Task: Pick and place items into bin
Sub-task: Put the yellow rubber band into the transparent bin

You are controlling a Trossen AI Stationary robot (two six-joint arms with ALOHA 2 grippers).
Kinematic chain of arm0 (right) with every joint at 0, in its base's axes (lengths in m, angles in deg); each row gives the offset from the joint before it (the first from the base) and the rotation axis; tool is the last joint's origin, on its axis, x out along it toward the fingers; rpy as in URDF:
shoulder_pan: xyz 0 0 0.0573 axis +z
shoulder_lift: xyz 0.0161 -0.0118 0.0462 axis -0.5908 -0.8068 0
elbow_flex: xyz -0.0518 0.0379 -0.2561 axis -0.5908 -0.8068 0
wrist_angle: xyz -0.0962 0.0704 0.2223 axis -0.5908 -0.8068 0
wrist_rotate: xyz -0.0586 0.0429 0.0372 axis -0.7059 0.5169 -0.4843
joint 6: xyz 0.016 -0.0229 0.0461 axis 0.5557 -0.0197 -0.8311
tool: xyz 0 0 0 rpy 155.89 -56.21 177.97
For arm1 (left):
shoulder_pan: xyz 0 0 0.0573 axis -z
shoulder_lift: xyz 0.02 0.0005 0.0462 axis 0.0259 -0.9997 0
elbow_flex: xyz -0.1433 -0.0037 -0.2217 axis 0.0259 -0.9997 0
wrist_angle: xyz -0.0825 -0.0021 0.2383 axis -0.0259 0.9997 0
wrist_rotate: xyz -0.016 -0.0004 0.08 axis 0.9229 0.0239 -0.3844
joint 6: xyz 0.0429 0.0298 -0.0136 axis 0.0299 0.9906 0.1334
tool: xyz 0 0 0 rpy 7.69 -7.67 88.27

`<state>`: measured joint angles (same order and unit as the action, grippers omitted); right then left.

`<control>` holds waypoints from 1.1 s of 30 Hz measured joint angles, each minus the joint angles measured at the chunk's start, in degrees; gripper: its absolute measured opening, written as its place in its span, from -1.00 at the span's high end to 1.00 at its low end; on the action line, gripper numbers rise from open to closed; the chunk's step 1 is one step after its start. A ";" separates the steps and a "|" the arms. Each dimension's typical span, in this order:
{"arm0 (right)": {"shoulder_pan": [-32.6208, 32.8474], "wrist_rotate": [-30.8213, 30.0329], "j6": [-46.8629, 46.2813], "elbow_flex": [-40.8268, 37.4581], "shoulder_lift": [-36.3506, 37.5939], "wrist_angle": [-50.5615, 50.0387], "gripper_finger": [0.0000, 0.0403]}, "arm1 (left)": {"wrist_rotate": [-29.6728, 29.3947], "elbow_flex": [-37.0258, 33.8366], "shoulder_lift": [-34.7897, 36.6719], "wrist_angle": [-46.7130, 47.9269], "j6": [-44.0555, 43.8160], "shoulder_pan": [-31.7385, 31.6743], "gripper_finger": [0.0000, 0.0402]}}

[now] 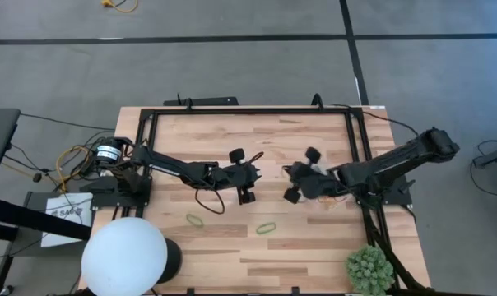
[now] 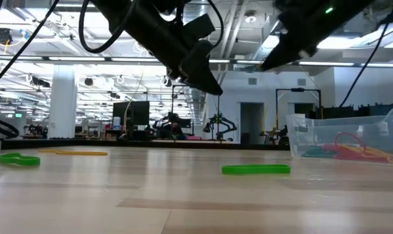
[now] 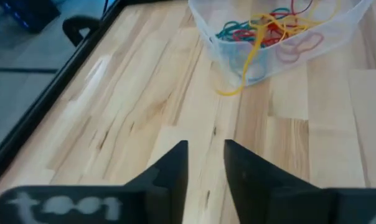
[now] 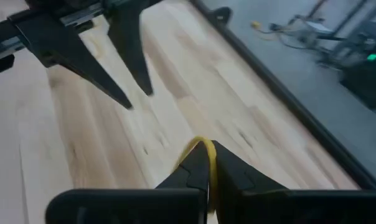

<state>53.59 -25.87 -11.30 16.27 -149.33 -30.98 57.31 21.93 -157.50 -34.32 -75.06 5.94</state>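
From my low camera, the nearest thing is a green rubber band (image 2: 256, 169) lying flat on the wooden table (image 2: 151, 195), toward the front. A second green band (image 2: 18, 159) lies off to one side, with a yellow band (image 2: 73, 153) flat just behind it. From overhead I see those two green loops on the front half of the table, well apart from each other, one (image 1: 267, 228) nearer the middle and one (image 1: 196, 220) closer to the white globe (image 1: 123, 256); a spiky green plant (image 1: 369, 268) sits at the opposite front corner.

Farther back, both arms hang over the middle of the table, facing each other. My left gripper (image 3: 205, 163) has its fingers a little apart with nothing between them, above bare wood. My right gripper (image 4: 206, 167) has its fingers pressed together on a yellow rubber band (image 4: 203, 149), which arches up out of the tips.

The clear plastic bin (image 3: 275, 37) stands on the table ahead of the left gripper, under the right arm. A tangle of red, green and yellow bands (image 3: 263, 28) lies inside it, and one yellow loop (image 3: 244, 68) hangs over its wall down to the wood. Beyond the table I see an open workshop room.
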 joint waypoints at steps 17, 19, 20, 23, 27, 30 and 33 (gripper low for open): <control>20.80 -3.72 -56.70 -1.53 11.00 -47.24 1.00 | 0.02 0.00 0.00 4.41 -5.39 0.01 0.35; 20.96 1.48 -58.22 -2.51 9.74 -47.61 1.00 | 0.01 0.00 0.00 4.38 -5.43 0.01 0.35; 20.90 3.43 -58.34 -3.01 9.09 -47.64 1.00 | 0.02 0.00 0.00 4.34 -5.46 -0.01 0.35; 20.60 6.36 -56.78 -3.98 7.02 -47.84 1.00 | 0.02 0.00 0.00 4.35 -5.74 -0.01 0.35; 19.46 6.76 -55.21 -4.10 4.55 -47.60 1.00 | 0.02 0.00 0.00 4.35 -7.29 -0.01 0.35; 18.35 6.92 -56.70 -4.10 3.33 -46.97 1.00 | 0.02 0.00 0.00 4.35 -7.59 0.00 0.35; 17.02 10.77 -59.57 -4.10 3.20 -46.94 0.97 | 0.02 0.00 0.00 4.35 -7.62 0.00 0.35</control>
<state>70.61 -15.11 -70.87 12.18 -146.13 -77.92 57.33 21.93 -157.50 -29.97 -82.68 5.93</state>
